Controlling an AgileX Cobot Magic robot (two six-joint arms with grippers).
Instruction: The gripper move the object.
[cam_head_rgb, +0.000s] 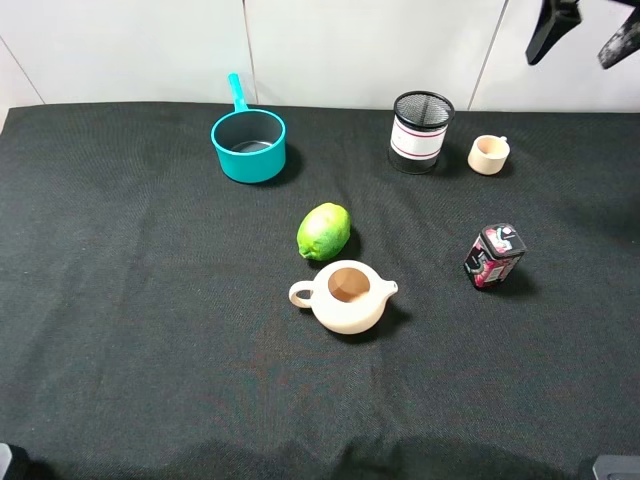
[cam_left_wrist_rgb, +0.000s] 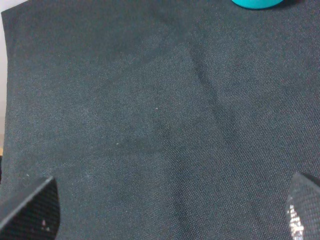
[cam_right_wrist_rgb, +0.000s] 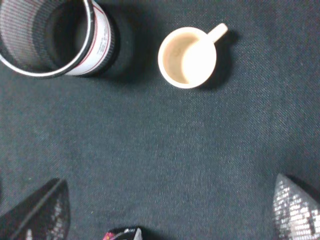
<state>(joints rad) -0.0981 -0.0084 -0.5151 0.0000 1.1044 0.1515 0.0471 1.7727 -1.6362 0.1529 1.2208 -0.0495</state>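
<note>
Cup (cam_right_wrist_rgb: 187, 57), smooth cream ceramic, round with stubby handle, sits untouched; right hand (cam_head_rgb: 585, 32) spread wide.

right gripper (cam_head_rgb: 585, 35) raised high, fingers (cam_right_wrist_rgb: 295, 212) apart, empty; left gripper (cam_left_wrist_rgb: 170, 210) likewise spread

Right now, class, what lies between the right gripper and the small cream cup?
Nothing. In the right wrist view only bare black cloth separates the open right gripper from the cup; the mesh holder stands off to the cup's side.

teal saucepan (cam_head_rgb: 249, 146) | mesh pen cup (cam_head_rgb: 420, 132) | lime (cam_head_rgb: 324, 231) | teapot (cam_head_rgb: 346, 297) | small tin (cam_head_rgb: 493, 256) | black cloth (cam_head_rgb: 120, 300)
</note>
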